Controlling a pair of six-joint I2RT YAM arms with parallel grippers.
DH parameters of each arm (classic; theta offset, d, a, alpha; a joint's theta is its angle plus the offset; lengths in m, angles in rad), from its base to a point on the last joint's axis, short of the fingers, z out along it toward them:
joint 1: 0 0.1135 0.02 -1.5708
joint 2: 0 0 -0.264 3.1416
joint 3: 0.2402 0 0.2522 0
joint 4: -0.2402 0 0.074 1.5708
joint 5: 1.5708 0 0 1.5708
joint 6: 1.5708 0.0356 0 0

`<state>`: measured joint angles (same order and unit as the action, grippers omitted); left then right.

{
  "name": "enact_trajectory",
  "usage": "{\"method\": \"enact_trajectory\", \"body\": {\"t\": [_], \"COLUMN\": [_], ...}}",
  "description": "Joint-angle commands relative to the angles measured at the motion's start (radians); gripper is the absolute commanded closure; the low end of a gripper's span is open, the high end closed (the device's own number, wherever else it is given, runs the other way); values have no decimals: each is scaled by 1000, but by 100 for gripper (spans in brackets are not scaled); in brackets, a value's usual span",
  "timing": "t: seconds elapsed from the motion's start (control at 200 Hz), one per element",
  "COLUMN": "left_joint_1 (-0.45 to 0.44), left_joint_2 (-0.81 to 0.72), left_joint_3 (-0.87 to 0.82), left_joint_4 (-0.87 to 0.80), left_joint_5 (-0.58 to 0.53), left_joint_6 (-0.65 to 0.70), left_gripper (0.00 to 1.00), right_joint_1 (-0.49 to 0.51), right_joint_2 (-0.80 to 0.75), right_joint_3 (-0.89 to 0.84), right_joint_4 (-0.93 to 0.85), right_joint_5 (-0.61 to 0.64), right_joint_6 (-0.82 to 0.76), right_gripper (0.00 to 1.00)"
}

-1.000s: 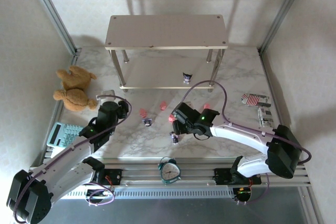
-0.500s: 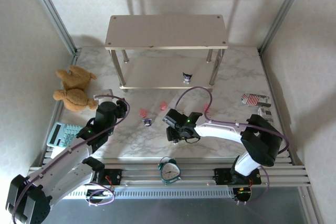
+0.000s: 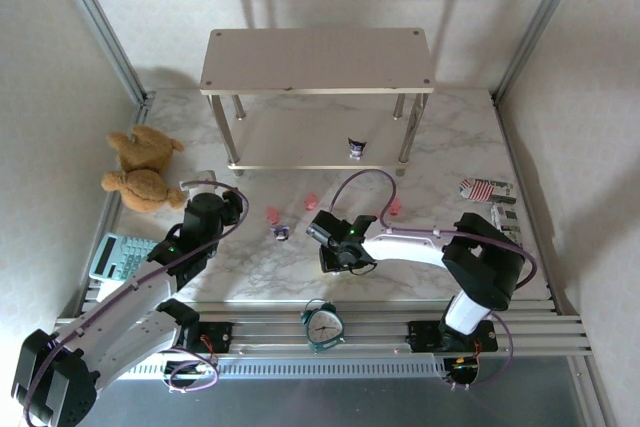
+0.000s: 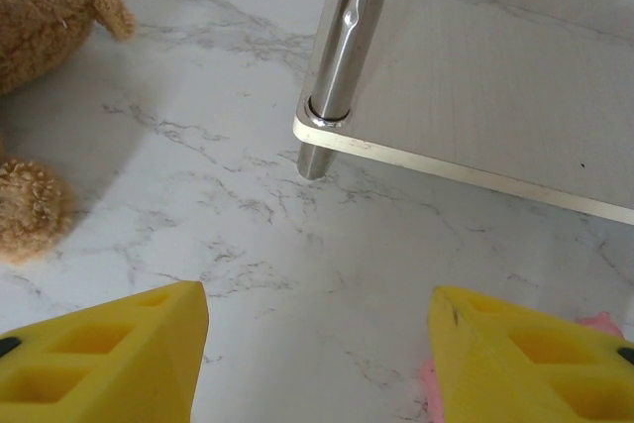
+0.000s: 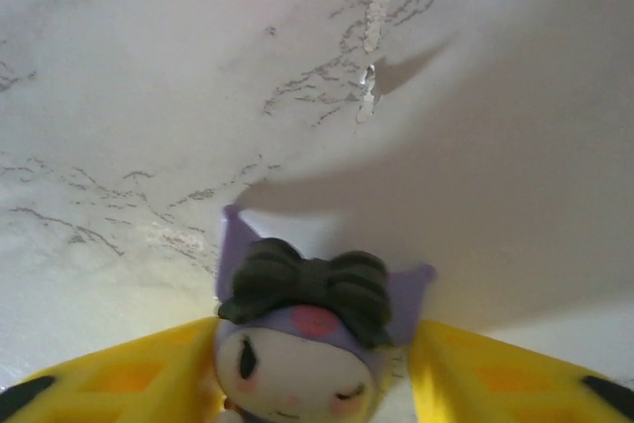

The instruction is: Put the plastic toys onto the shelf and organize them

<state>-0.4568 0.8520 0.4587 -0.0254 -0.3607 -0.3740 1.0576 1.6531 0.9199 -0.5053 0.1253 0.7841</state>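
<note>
Okay, overhead first: the shelf (image 3: pixel 318 59) stands at the far side of the marble surface (image 3: pixel 450 137), with one purple toy (image 3: pixel 355 147) on its lower board. A pink pig (image 3: pixel 271 214) and others lie loose in front, so by my read most of the sorting is left. The right arm folds sharply inward, its right hand (image 3: pixel 330 255) low at mid-surface. The left hand (image 3: pixel 228 205) hangs beside the teddy bear (image 3: pixel 140 172), clear of the action.

Now the left wrist: the left hand (image 4: pixel 317 294) is released, yellow fingers (image 4: pixel 99 364) spread with nothing between, facing the shelf leg (image 4: pixel 347 56).

Over to the right wrist: the right hand (image 5: pixel 315 334) points down, its fingers (image 5: pixel 119 383) hugging both sides of a bow-topped figurine (image 5: pixel 297 344) that stands on the surface, lined up for a pinch across the head. Whether they are squeezing yet, I cannot tell.
</note>
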Motion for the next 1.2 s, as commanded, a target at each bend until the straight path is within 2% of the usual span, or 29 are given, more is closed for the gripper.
{"method": "enact_trajectory", "body": {"t": [0.0, 0.165, 0.28, 0.42, 0.681, 0.926, 1.196], "left_joint_1": [-5, -4, -4, -4, -4, -3, -4], "left_joint_2": [5, 5, 1, 1, 4, 11, 18], "left_joint_3": [15, 9, 8, 9, 23, 56, 71], "left_joint_4": [18, 19, 18, 21, 31, 38, 36], "left_joint_5": [-26, -26, -27, -24, -11, -9, -13], "left_joint_6": [11, 12, 13, 16, 11, 23, 30], "left_gripper": [39, 39, 39, 39, 39, 39, 39], "right_joint_1": [11, 12, 12, 12, -18, -138, -228], "right_joint_2": [25, 34, 12, -39, -52, 36, 209], "right_joint_3": [30, 27, 24, 56, 244, 450, 672], "right_joint_4": [-6, -4, -16, -80, -188, -164, -129], "right_joint_5": [-4, 0, 14, 57, 124, 124, 136], "right_joint_6": [10, 9, 2, -24, -146, -245, -296], "right_gripper": [57, 72, 75, 76, 75, 74, 73]}}
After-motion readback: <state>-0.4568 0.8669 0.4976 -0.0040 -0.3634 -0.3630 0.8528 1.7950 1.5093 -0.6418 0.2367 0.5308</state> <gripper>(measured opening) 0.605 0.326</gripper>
